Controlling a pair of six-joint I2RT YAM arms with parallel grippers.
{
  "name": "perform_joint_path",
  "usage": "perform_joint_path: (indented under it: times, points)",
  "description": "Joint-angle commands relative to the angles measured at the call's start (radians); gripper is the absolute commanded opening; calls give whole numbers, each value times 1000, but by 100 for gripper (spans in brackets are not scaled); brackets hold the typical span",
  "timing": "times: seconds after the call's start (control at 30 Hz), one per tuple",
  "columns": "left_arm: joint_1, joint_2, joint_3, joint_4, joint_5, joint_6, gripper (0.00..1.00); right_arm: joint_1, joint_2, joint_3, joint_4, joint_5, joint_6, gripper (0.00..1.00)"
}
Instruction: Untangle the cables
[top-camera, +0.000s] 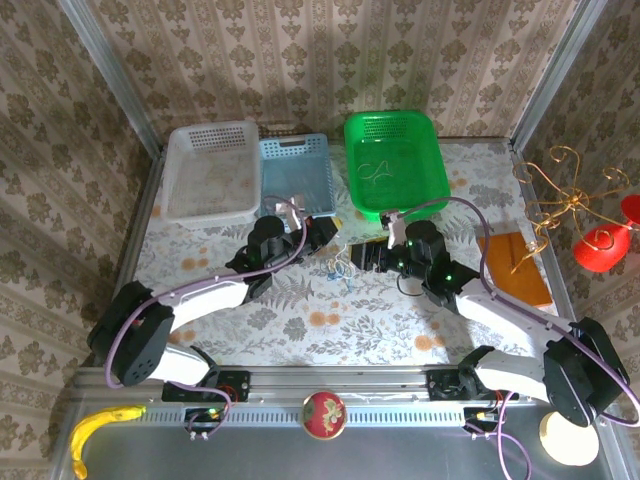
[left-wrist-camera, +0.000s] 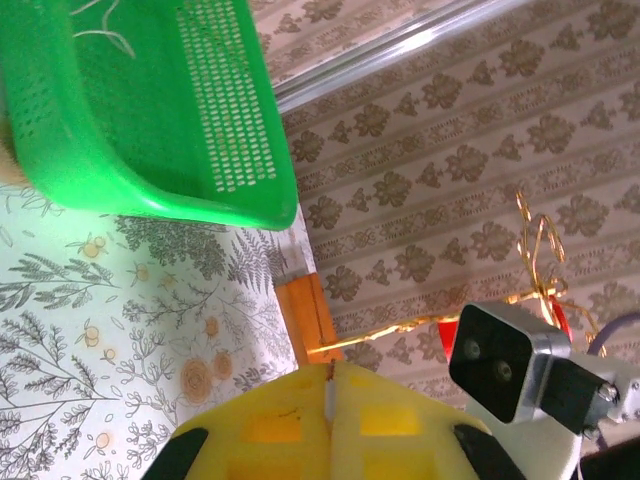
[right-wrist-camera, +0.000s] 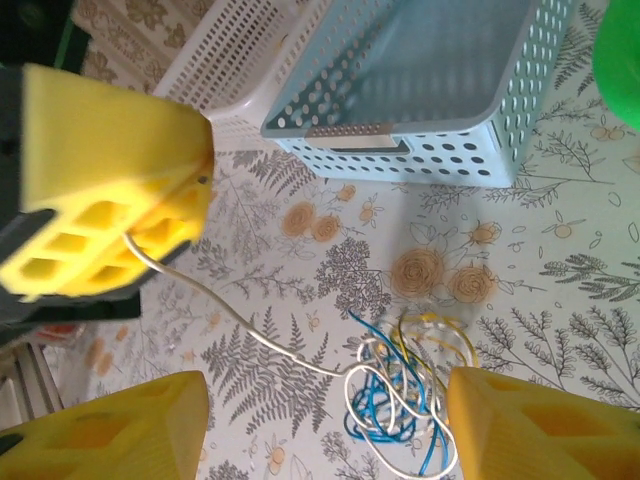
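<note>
Apparently partly done: some cables lay in the green basket beside the blue basket; in front of the latter the tangle lay bunched, one white strand clamped by the left gripper, the right gripper with fingers apart.

Bright, even overhead light; near foregrounds soft.

Top view: table in front of the green basket washed pale; wall behind the basket carries a brighter patch; arms in front of it throw only faint, soft-edged shadows. Left wrist view: basket glows saturated, mesh slightly soft; metal rail right of it shows a white glare streak; left gripper below it out of focus. Right wrist view: basket's corner a blurred green smear at the frame edge; cables below-left of it sharp; right gripper with blurred fingers in the bottom corners; left gripper far left of the basket equally soft.
</note>
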Motion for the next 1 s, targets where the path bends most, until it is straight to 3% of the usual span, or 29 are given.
perform_joint_path:
  times: [0.0, 0.27, 0.43, 0.63, 0.7, 0.73, 0.97]
  points:
    - [2, -43, 61, -152, 69, 141, 0, -4, -2, 54, -66, -56, -107, 67]
    - [-3, -73, 120, -262, 88, 209, 0, 1, 72, 110, -13, -130, -112, 66]
    - [-11, -79, 137, -281, 98, 216, 0, 12, 122, 136, 19, -149, -92, 55]
    - [-19, -83, 162, -334, 106, 245, 0, 24, 145, 151, 44, -154, -66, 28]
    - [-19, -87, 171, -357, 108, 261, 0, 25, 143, 152, 54, -156, -54, 5]
    - [-19, -89, 172, -363, 109, 268, 1, 24, 141, 151, 58, -155, -48, 0]
    - [40, -169, 154, -423, 97, 343, 63, 23, 126, 158, 37, -116, -34, 0]
